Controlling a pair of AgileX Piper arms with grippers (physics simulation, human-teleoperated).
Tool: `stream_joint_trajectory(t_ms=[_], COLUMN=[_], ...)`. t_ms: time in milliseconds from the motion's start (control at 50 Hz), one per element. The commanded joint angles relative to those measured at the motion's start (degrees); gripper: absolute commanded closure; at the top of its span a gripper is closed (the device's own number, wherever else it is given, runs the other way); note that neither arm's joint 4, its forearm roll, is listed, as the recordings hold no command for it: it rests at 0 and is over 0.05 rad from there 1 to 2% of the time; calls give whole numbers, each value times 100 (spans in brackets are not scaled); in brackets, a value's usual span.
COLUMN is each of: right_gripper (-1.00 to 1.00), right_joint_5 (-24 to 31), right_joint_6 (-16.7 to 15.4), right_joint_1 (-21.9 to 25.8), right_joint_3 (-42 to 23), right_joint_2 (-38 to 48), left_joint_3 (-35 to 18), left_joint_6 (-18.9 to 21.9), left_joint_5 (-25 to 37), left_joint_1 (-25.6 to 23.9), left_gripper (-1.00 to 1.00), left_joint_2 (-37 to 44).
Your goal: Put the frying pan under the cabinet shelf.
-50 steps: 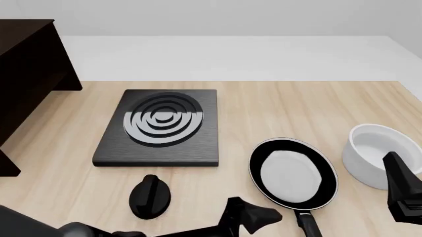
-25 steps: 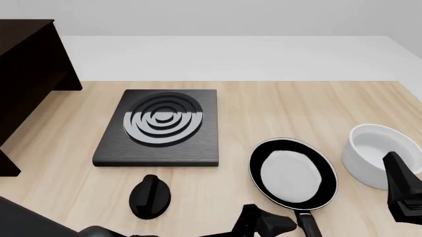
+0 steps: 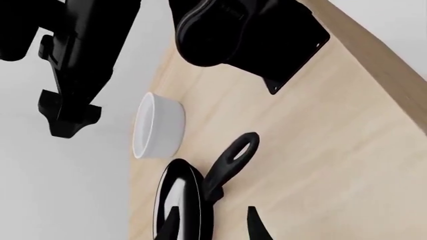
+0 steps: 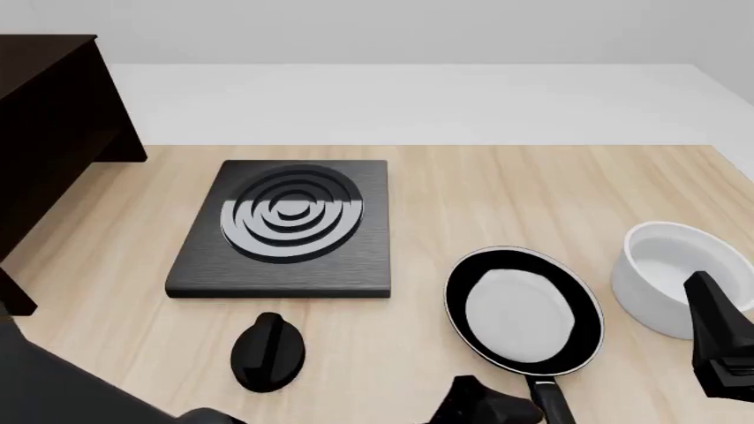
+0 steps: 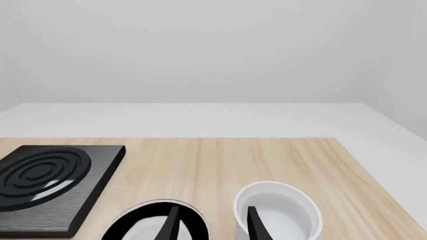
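Sitting empty, the frying pan (image 4: 524, 315) and white bowl (image 4: 674, 276) lie apart; left gripper (image 3: 212, 226) and right gripper (image 5: 211, 221) both gape.

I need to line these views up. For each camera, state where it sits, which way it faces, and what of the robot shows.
Front view: fixed above the arms' side, looking forward and down at the hotplate; right gripper shows.
Left wrist: behind the left gripper, facing the frying pan handle.
Right wrist: behind the right gripper, facing across the table.
All three share the pan and white bowl.
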Motion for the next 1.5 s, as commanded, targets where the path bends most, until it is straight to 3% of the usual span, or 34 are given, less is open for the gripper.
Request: stream_joint_trajectory(t_ms=[20,1500], right_gripper=[-100,-100], right_joint_5=[0,0], right_joint_6=[0,0], right_joint_1=[2,1], right_joint_3=[0,0], right_joint_2=[-2,0], left_joint_3=[-145,-1157], left_joint_6=[31,72], left_joint_5=[69,357], left_joint_1=[5,13], left_gripper=[-100,-100], left_joint_2=[133,1045])
